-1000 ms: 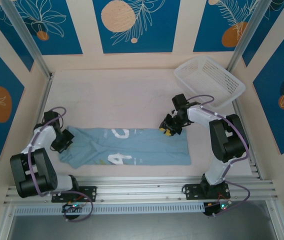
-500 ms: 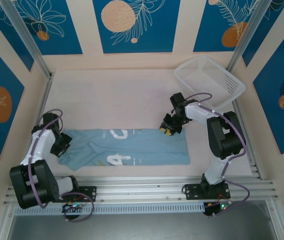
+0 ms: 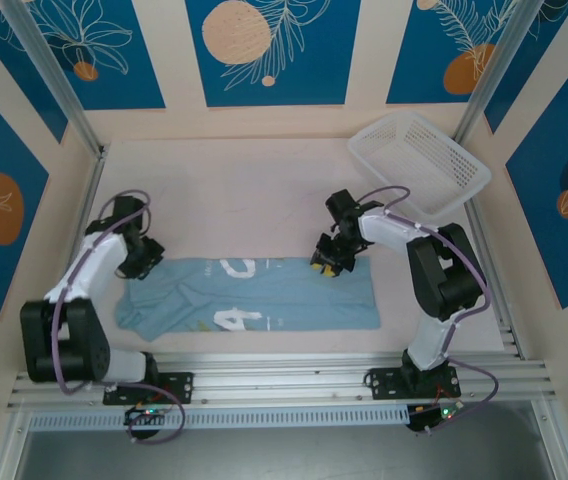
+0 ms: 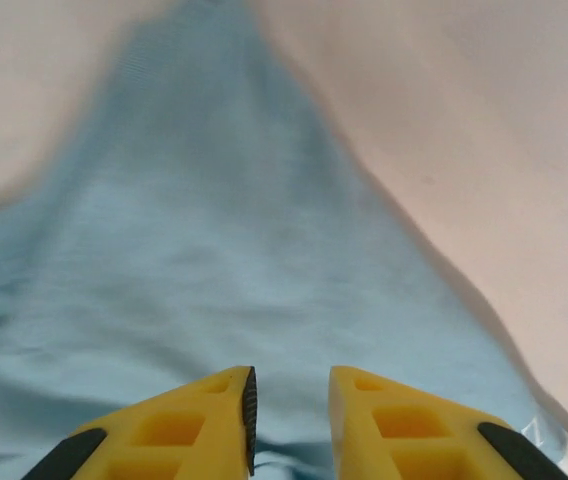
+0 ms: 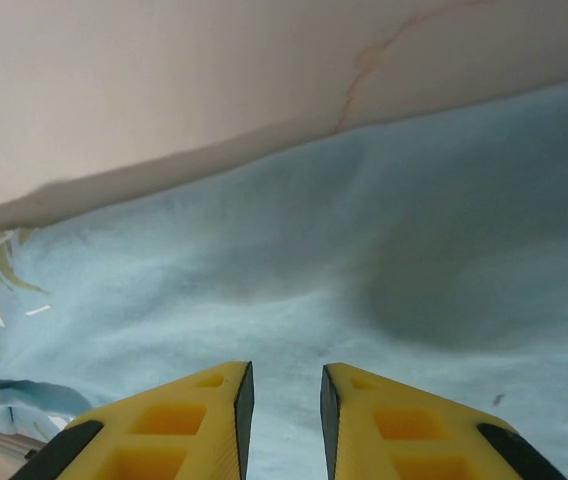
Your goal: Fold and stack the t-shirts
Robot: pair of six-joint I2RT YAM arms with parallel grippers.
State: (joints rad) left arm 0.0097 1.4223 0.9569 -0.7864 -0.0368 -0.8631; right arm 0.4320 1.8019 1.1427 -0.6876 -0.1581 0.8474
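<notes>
The shirt lies flat on the table as 1 long band, its long axis running from the left gripper across to the right gripper. Each gripper sits at the band's far edge, 1 toward either end. The left one is at the bunched end; the right one stands short of its end, with some cloth lying beyond it.

From the left wrist, the yellow fingers are low over blue cloth that spreads ahead of the tips and to both sides, with bare table off to their right. From the right wrist, cloth likewise lies under and ahead of the fingers, its edge well ahead of the tips and table past that.

Both pairs of jaws stand only a narrow slit apart. Neither has cloth pinched in that slit.

The likely step is a fold along the long axis, carrying the far edge toward the near one. That needs both arms at once, since each is nearest its own end.
</notes>
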